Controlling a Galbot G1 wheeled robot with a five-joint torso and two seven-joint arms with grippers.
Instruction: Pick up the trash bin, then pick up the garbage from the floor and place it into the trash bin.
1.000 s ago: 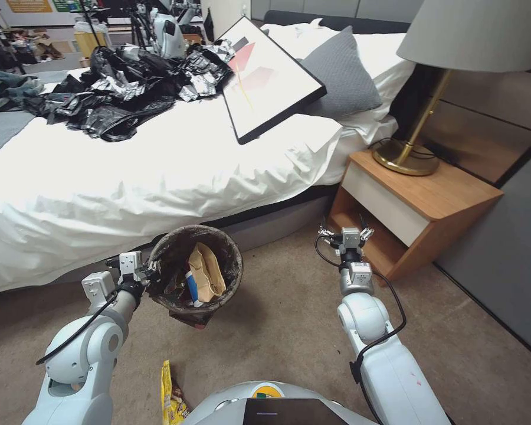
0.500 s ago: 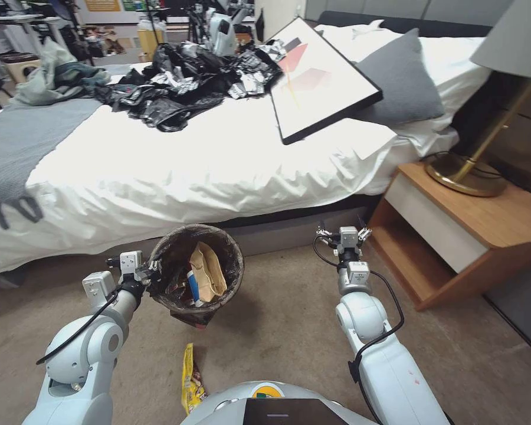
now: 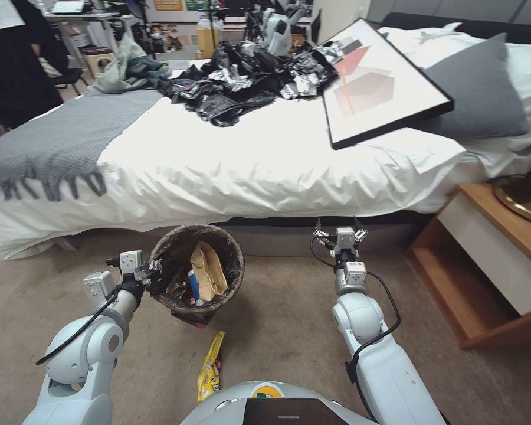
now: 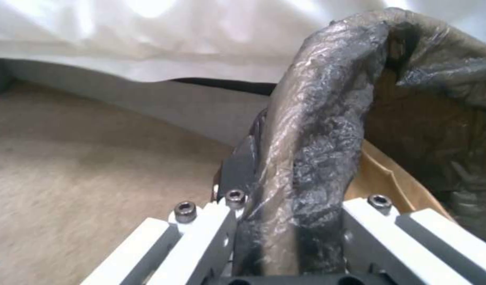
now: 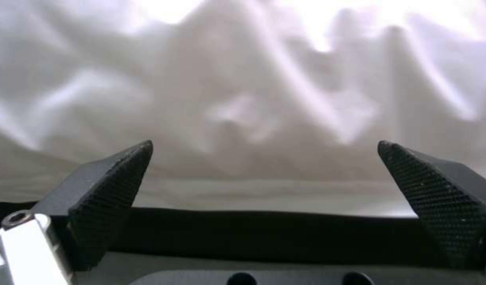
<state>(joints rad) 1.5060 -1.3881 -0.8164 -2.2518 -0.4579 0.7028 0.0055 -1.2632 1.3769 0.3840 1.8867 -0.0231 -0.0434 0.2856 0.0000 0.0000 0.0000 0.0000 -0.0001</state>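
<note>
Trash bin [image 3: 196, 268] hangs upright off the floor [image 3: 277, 330], mouth up, its rim clamped by the left pincer [image 3: 150, 273]; inside sit brown paper [image 3: 206, 273] and, maybe, a blue-white cup. A yellow wrapper [image 3: 211, 366] lies lengthwise on the carpet below. The right pincer [image 3: 339, 233] gapes empty toward the bed [image 3: 248, 159].

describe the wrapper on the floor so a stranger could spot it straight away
Start at the white bed, then drop to the trash bin held by the left gripper. On the carpet just below it, near the robot's base, lies the yellow wrapper, long, narrow and brightly coloured.
</note>
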